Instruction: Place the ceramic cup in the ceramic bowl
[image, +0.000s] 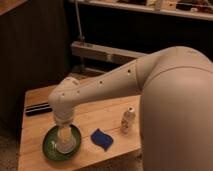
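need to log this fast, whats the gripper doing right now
gripper: down over the ceramic bowl, at the ceramic cup; cannot be told whether it grips it.

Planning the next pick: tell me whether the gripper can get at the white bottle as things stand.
Probably yes. The gripper hangs over the ceramic bowl with the ceramic cup; only the blue cloth lies between it and the white bottle, standing apart.

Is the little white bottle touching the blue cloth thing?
Apart. The camera view shows bare wood of the table between the bottle and the blue cloth. The gripper is over the green bowl, away from both.
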